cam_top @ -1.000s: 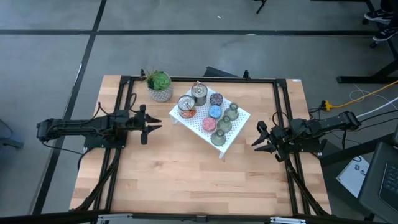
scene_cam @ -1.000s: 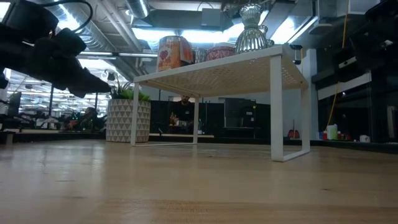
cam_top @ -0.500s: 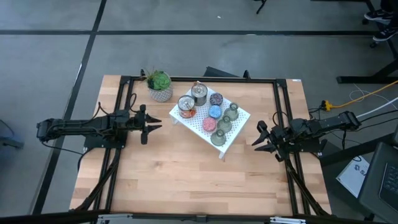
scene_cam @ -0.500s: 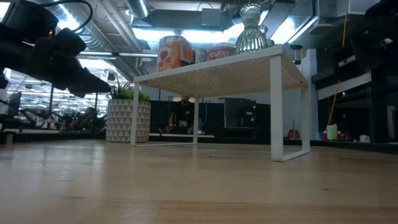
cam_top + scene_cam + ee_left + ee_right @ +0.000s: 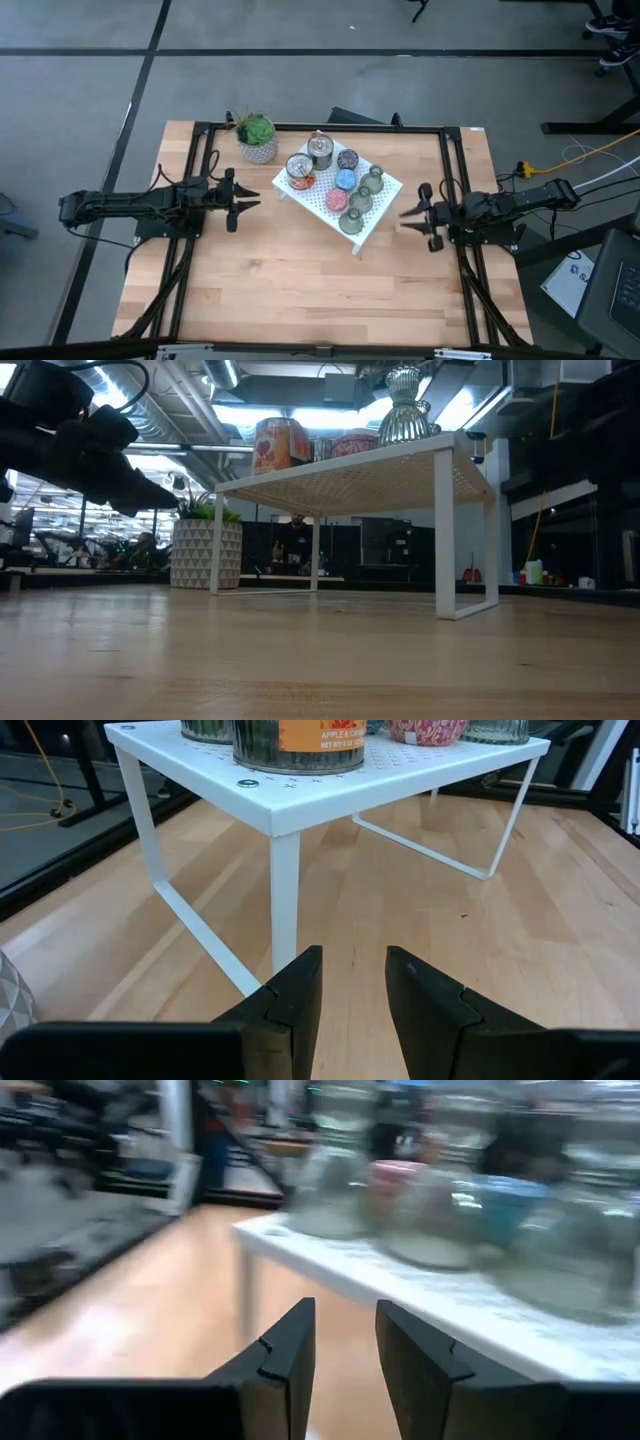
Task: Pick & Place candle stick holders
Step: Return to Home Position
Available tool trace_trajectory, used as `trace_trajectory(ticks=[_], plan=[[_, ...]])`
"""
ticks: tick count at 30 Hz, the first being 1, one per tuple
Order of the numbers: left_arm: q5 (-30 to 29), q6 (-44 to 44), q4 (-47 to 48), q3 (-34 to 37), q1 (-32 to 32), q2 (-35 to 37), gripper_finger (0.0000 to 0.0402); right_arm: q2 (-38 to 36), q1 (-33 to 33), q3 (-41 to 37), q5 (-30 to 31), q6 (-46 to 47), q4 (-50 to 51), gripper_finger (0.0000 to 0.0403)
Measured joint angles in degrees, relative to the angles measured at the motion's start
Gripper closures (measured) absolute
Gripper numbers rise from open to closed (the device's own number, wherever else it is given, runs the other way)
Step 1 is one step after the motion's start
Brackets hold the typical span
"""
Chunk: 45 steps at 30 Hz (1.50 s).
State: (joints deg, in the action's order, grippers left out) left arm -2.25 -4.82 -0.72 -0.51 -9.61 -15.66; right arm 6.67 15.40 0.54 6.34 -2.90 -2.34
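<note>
Now your left gripper (image 5: 252,205) hangs over the left part of the table (image 5: 300,300). Its fingers (image 5: 298,995) are a narrow gap apart with nothing between them, and they aim at a corner leg of the white stand (image 5: 316,203) just ahead. Across the wooden top, your right gripper (image 5: 412,218) hangs near the right edge. It is likewise released and empty, and its fingers (image 5: 285,1350) face the stand's opposite side. That wrist view is blurred and shows little more than the shelf edge and a row of holders on top.

Between the two arms, the stand sits turned cornerwise on the table, apart from both grippers. All eight holders stand on its perforated shelf. The two silver holders (image 5: 299,168) are side by side at the end nearest the left arm, and one carries an orange label. The purple holder (image 5: 347,159), the blue holder (image 5: 346,180) and the pink holder (image 5: 336,200) run in a line down the middle. The three green holders (image 5: 360,200) line the edge toward the right arm. From table height, the labelled silver one and a ribbed green one rise above the shelf. A potted plant (image 5: 257,137) stands at the table's back left, near the stand but apart from it.
</note>
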Motion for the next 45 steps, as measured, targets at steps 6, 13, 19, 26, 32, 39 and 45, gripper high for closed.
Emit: trace_trajectory(ticks=[6, 13, 19, 26, 32, 39, 45], plan=[[-0.04, 0.00, -0.02, 0.00, 0.02, 0.00, 0.0294, 0.14, -0.09, 0.00, 8.01, -2.49, -0.41, 0.0291], [-0.04, 0.00, -0.06, 0.00, 0.02, 0.00, 0.0294, 0.14, -0.07, 0.00, 8.02, -2.49, -0.43, 0.0291], [-0.06, 0.00, -0.21, 0.02, 0.02, -0.02, 0.0294, 0.14, -0.07, 0.00, 8.01, -2.51, -0.45, 0.0291], [-0.06, 0.00, -0.26, 0.04, 0.02, 0.00, 0.0294, 0.14, -0.04, 0.00, 8.03, -2.51, -0.47, 0.0290], [-0.06, 0.00, -0.28, 0.04, 0.02, 0.00, 0.0294, 0.14, -0.04, 0.00, 8.01, -2.51, -0.47, 0.0290], [-0.06, 0.00, -0.30, 0.04, 0.02, 0.00, 0.0294, 0.14, -0.04, 0.00, 8.03, -2.51, -0.49, 0.0290], [-0.06, 0.01, -0.30, 0.04, 0.02, 0.00, 0.0294, 0.14, -0.04, 0.00, 8.02, -2.51, -0.49, 0.0290]])
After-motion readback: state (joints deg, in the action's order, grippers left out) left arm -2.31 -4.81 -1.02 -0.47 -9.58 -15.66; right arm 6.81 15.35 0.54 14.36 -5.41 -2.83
